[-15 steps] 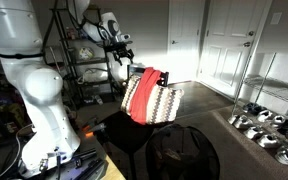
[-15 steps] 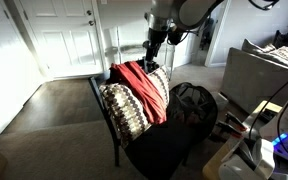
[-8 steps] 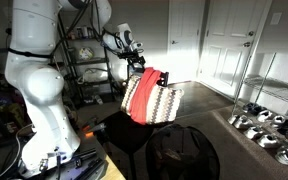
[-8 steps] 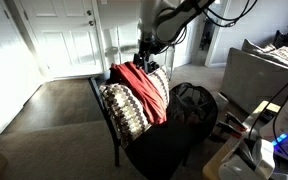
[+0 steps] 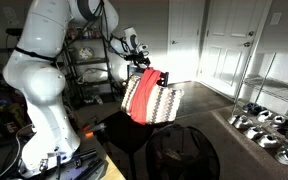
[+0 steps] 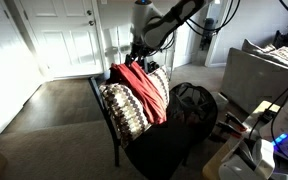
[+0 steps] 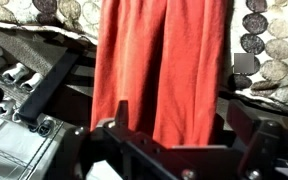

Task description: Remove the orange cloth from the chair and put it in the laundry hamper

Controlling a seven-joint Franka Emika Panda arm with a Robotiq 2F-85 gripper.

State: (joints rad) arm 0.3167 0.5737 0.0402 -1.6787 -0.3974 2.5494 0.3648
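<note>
Plainly, we see one orange cloth (image 6: 140, 85), limp and plain red-orange, draped in folds over the patterned pillow on the one chair (image 6: 122, 112). One round black laundry hamper (image 6: 195, 106) sits just beside the chair. Our gripper (image 7: 174, 128) hovers over the chair back, jaws apart.

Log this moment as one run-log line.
phase: pre-grasp | orange cloth: draped over pillow on chair, not held | tool: open, straddling cloth | hamper: beside chair

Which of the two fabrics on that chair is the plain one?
The red-orange cloth draped on top, just below the gripper; the other fabric is patterned.
</note>
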